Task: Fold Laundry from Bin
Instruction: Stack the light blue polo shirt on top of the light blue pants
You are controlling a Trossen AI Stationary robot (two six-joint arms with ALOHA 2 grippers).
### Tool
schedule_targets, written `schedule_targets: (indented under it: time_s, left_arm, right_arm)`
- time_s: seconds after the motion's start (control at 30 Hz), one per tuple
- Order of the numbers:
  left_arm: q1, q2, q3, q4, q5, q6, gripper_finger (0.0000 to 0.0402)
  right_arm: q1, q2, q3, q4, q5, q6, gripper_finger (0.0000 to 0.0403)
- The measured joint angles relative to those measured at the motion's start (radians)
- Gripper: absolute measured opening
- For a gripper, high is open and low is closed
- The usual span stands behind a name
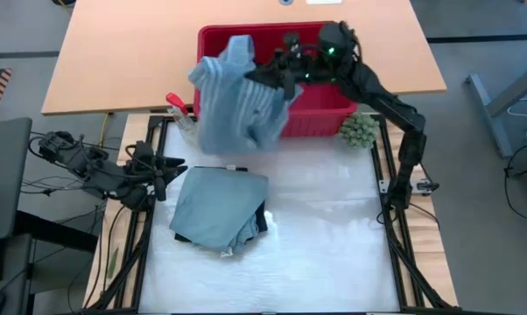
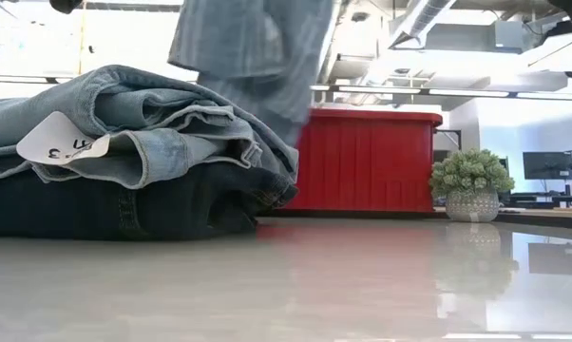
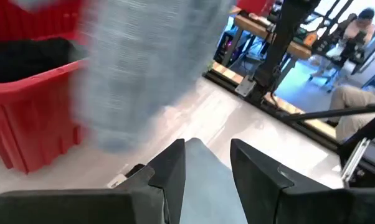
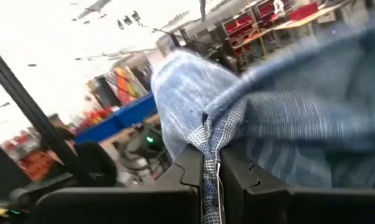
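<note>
Landmark: the red bin [image 1: 320, 115], a slotted tub standing at the far edge of the white work surface [image 1: 333, 236], against the wooden table [image 1: 115, 61] behind it. In the left wrist view something dark lies inside the bin; what it is cannot be told.

Hanging denim [image 1: 233, 101]: the blue-white garment hangs in the air over the bin's left end and front wall, draping down past the rim. The low view shows it dangling in front of the bin, clear of the surface.

Folded stack: the light denim jeans [image 1: 215, 210] lie folded on the work surface, in front of the bin and toward its left end, on top of a dark navy piece [image 2: 105, 204]. A white tag [image 2: 58, 142] shows on the jeans.

Right gripper [image 4: 211, 168]: above the bin's middle, fingers closed tight on a seam of the hanging denim, bearing its weight.

Left gripper [image 3: 206, 158]: well above the surface, left of the jeans, fingers parted a little and holding nothing.

Small items: a green fuzzy plant [image 1: 358, 131] just beside the bin's right front corner; a spray bottle [image 1: 179, 112] beside its left front corner.
</note>
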Motion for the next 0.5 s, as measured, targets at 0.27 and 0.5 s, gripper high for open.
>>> schedule_targets:
  time_s: [0.27, 0.5]
  left_arm:
    - [-0.001, 0.000, 0.000, -0.022, 0.040, 0.030, 0.0114]
    - [-0.003, -0.057, 0.000, 0.004, 0.128, 0.109, 0.0114]
  right_arm:
    - [0.260, 0.115, -0.001, -0.117, 0.184, -0.063, 0.0047]
    - [0.445, 0.267, 0.001, -0.027, 0.275, 0.124, 0.0047]
